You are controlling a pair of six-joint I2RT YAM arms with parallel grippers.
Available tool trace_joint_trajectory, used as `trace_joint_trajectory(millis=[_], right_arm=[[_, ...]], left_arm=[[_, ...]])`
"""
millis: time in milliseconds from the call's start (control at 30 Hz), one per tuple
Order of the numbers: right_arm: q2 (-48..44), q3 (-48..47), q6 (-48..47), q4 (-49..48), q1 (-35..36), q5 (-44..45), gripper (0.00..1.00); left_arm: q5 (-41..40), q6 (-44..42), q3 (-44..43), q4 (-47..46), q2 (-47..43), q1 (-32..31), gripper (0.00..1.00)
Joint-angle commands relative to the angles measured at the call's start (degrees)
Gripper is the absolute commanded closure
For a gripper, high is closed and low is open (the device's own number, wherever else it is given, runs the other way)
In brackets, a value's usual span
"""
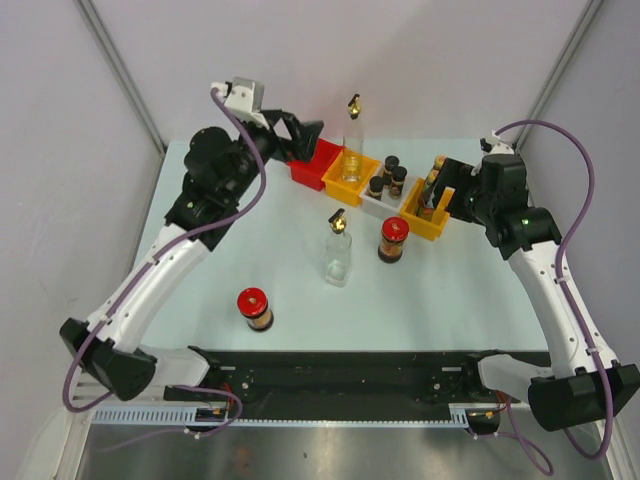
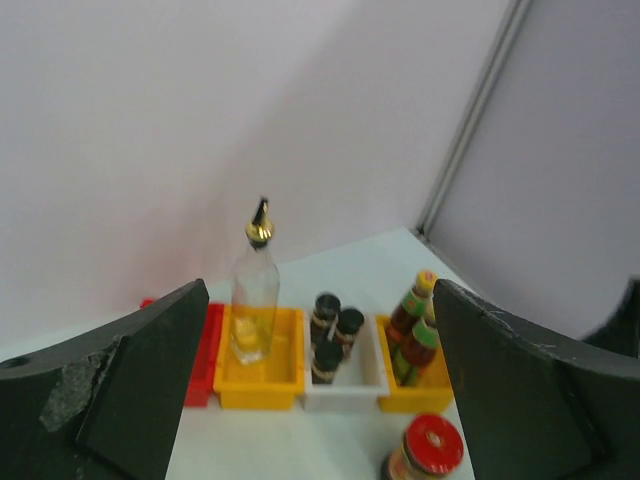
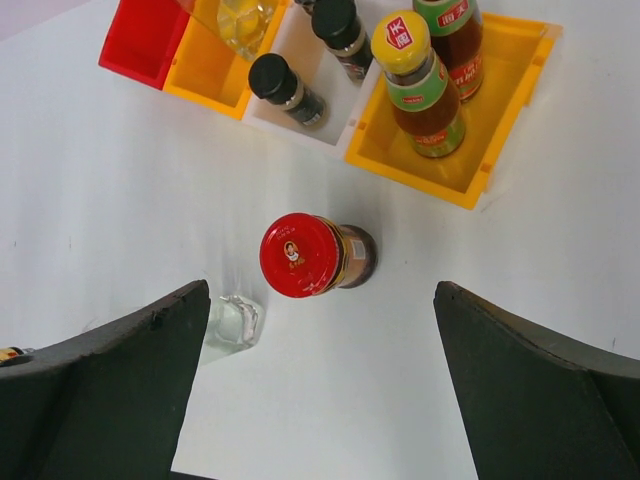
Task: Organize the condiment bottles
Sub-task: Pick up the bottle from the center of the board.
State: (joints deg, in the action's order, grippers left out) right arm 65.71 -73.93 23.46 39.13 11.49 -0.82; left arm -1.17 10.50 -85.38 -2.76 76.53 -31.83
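One tall clear glass bottle (image 1: 352, 150) (image 2: 255, 300) with a gold spout stands in a yellow bin (image 1: 340, 183) (image 2: 260, 385). A second one (image 1: 338, 250) (image 3: 232, 322) stands on the table. Three black-capped shakers (image 1: 388, 175) (image 2: 335, 330) (image 3: 280, 85) fill the white bin (image 1: 380, 205) (image 2: 345, 395). Two sauce bottles (image 1: 432, 188) (image 2: 412, 320) (image 3: 415, 75) lean in the right yellow bin (image 1: 425, 225) (image 3: 470, 150). One red-lidded jar (image 1: 394, 240) (image 3: 300, 255) (image 2: 428, 448) stands beside the table bottle, another (image 1: 255, 308) nearer the front left. My left gripper (image 1: 308, 135) (image 2: 320, 290) is open by the red bin. My right gripper (image 1: 450, 192) (image 3: 320, 290) is open beside the right yellow bin.
The red bin (image 1: 310, 170) (image 2: 205, 350) (image 3: 145, 40) at the left end of the row holds nothing that I can see. Walls close in behind the bins. The black rail (image 1: 350, 385) with the arm bases runs along the near edge.
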Motion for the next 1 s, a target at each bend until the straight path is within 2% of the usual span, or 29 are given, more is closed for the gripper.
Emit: trace_joint_trajectory(millis=[0,100,400,533,700,833,867,967], right_arm=[[-2.0,0.5,-0.5,1.5,-0.3,0.8,0.0],[-2.6,1.2,-0.3,1.6,-0.2,2.3,0.0],[-2.5,1.9,0.3,2.3,-0.2,2.6,0.0],[-2.5,2.1,0.2,2.3,-0.2,2.8,0.0],[-2.0,2.2,0.3,1.9,-0.2,2.7,0.0],[-0.2,3.3,0.5,-0.5,0.2,-4.3,0.0],[0.8,3.8,1.1,-1.2,0.4,-9.0,0.02],[1.7,4.8,3.4,-4.1,2.9,-14.7,0.1]], left_arm=[[7.0,2.8,8.0,9.9,-5.2,-0.7,0.0],[9.2,2.1,14.3,10.1,-7.5,-1.5,0.0],[8.6,-1.0,31.9,-0.5,-15.8,-8.6,0.0],[6.8,0.9,35.5,-6.1,-17.9,-10.1,0.01],[4.8,0.1,36.1,-6.6,-18.4,-10.5,0.01],[6.8,0.0,35.9,-5.7,-16.6,-11.0,0.02],[8.1,0.0,35.9,-5.6,-16.3,-11.2,0.03],[10.7,-1.9,36.0,-4.8,-15.5,-12.5,0.04]])
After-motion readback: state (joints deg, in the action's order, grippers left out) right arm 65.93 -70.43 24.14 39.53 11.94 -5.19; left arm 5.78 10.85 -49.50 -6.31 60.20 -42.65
